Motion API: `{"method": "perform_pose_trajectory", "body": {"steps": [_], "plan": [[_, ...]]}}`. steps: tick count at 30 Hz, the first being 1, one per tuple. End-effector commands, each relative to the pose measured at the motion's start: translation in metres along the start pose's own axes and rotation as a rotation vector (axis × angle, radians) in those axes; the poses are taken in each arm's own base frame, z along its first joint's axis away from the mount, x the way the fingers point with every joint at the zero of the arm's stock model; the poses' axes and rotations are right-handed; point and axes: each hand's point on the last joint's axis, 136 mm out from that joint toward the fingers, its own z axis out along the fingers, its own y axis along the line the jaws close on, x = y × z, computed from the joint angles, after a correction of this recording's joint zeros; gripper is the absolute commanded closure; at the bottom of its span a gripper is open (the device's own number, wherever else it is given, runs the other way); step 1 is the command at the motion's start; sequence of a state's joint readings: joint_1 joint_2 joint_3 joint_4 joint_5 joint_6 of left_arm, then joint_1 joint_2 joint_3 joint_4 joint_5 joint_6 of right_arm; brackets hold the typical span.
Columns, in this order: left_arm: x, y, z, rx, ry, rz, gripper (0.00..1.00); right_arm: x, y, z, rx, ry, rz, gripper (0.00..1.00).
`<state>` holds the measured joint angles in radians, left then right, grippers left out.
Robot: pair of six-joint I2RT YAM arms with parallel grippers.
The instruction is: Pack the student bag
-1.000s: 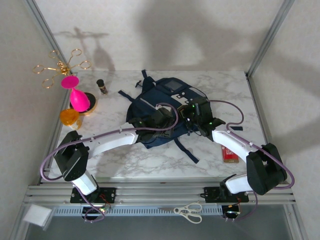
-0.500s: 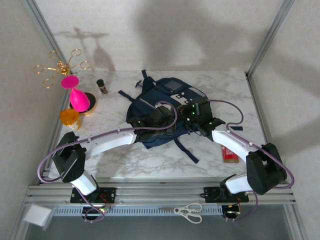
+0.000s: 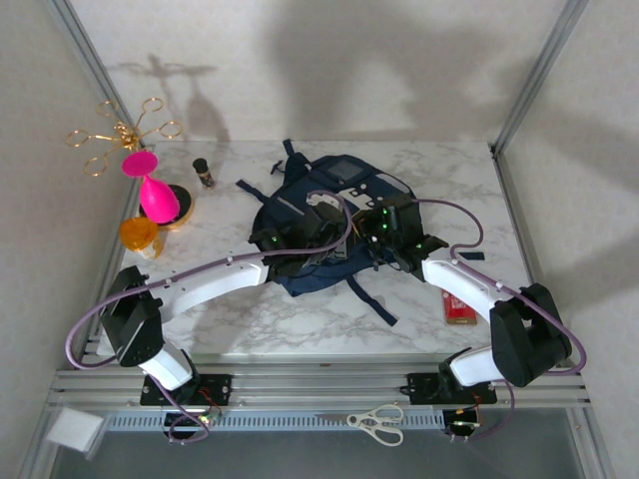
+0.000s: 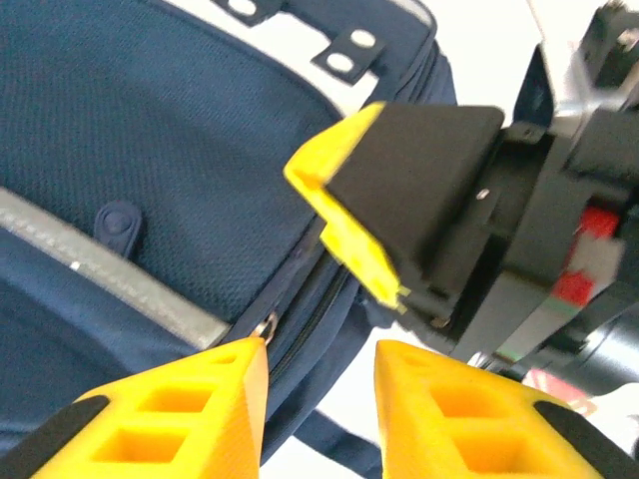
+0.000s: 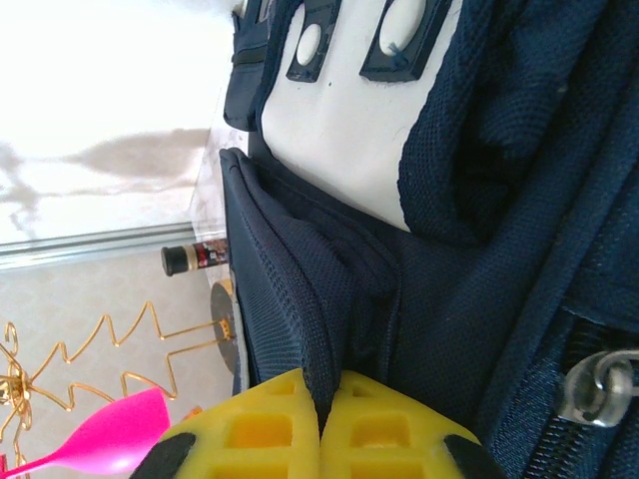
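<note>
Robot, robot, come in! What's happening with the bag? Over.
Left tool open, by the zipper pull. Right tool shut, pinching student bag fabric. Tools crowd each other there. Over.

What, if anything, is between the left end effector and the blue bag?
Nothing visible. The left end effector hovers right at the student bag, close to the zipper pull. The right end effector pinches a fold of the bag nearby, off to the side, not between them.
</note>
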<state>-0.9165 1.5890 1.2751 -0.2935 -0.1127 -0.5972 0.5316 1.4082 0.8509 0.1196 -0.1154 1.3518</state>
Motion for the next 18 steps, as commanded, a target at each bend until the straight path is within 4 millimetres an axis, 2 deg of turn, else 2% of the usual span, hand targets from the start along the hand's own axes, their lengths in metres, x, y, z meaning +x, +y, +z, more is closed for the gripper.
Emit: {"method": "perform_pose_trajectory", "body": {"steps": [1,5,14,18], "plan": [[0.013,0.016,-0.01,-0.057,0.024,0.069,0.66,0.01,0.047,-0.006,-0.15,0.053,-0.01,1.0],[0.016,0.028,-0.005,-0.098,0.015,0.093,0.64,0.012,0.05,-0.007,-0.163,0.067,-0.001,1.0],[0.011,0.019,0.016,-0.093,0.031,0.092,0.65,0.014,0.048,-0.006,-0.161,0.075,0.008,1.0],[0.012,0.022,0.021,-0.116,0.035,0.087,0.66,0.014,0.048,-0.006,-0.163,0.073,0.008,1.0]]}}
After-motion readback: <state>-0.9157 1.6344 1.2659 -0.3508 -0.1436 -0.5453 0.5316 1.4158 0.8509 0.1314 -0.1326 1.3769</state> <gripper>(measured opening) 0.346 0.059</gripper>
